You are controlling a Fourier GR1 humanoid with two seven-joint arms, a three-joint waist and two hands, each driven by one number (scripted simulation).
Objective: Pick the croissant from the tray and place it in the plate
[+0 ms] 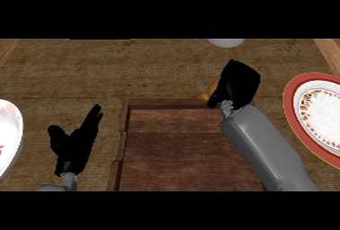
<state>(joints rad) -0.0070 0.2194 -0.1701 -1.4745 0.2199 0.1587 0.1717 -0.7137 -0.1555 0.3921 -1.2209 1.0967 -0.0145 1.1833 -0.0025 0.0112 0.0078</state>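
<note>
A dark wooden tray [172,143] lies in the middle of the counter. At its far right corner my right hand [237,83] curls over an orange-brown croissant [208,92], of which only a small piece shows at the hand's left side. The hand hides the rest. A plate [299,112] with a red rim and white patterned centre lies at the right edge, apart from the hand. My left hand [74,140] rests open, fingers up, left of the tray.
Part of a white plate [8,134] with red marks shows at the left edge. A pale round object [225,42] sits at the counter's far edge. The counter top is brown and woven-looking.
</note>
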